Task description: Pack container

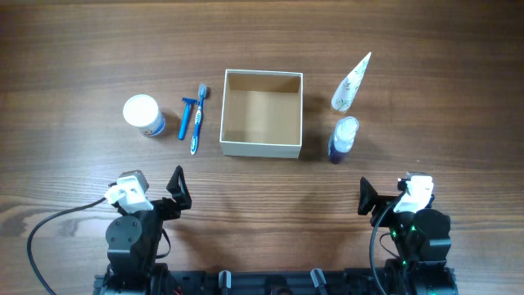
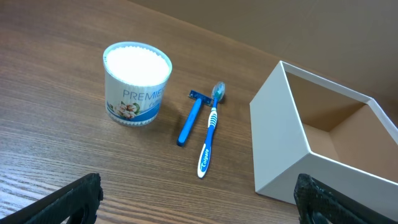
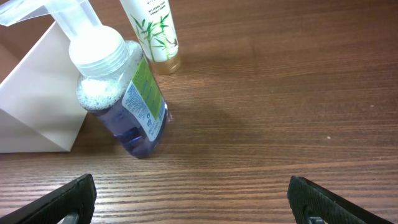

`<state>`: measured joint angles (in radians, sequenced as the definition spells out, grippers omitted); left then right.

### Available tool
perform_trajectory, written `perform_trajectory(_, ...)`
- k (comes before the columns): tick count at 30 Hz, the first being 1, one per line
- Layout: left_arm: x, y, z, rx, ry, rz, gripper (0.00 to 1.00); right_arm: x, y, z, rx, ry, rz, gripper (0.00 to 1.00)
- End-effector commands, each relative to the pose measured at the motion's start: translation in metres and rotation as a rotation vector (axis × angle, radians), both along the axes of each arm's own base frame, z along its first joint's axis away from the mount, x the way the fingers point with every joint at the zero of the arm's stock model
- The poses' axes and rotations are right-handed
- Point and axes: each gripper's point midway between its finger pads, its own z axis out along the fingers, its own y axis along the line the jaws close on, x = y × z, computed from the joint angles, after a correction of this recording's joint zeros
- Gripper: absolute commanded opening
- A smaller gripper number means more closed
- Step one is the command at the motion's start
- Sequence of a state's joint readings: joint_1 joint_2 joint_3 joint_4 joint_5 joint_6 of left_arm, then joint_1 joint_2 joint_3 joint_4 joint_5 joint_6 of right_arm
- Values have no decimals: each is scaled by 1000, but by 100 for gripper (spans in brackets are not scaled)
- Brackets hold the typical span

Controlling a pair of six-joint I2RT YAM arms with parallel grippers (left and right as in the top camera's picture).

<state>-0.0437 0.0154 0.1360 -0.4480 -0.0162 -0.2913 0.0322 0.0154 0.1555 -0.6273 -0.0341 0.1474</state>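
The container (image 1: 261,148) is a square white box with a tan inside, empty, at the table's middle; its wall also shows in the left wrist view (image 2: 280,149) and the right wrist view (image 3: 37,106). Left of it lie a blue toothbrush (image 1: 197,124) (image 2: 209,140), a blue razor (image 1: 187,118) (image 2: 189,118) and a round white-lidded jar (image 1: 143,114) (image 2: 135,84). Right of it lie a white tube (image 1: 350,82) (image 3: 152,31) and a blue pump bottle (image 1: 342,138) (image 3: 121,93). My left gripper (image 1: 178,190) (image 2: 199,202) is open and empty near the front edge. My right gripper (image 1: 366,198) (image 3: 193,199) is open and empty too.
Bare wooden tabletop lies between the grippers and the row of objects. A black cable (image 1: 41,238) loops at the front left.
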Motion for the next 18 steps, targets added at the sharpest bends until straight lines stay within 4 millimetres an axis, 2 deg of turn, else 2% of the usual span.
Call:
perform_trajectory(1, 0, 0, -1, -6, -2, 2, 100, 0, 3, 3, -4, -14, 24, 100)
perform_trajectory(11, 0, 0, -1, -6, -2, 2, 100, 0, 3, 4, -5, -15, 24, 100)
perform_trajectory(15, 0, 0, -1, -6, -2, 2, 100, 14, 5, 33, 28, -148, 20, 100)
perform_trajectory(18, 0, 0, -1, -6, -2, 2, 100, 17, 12, 48, 254, -184, -27, 100)
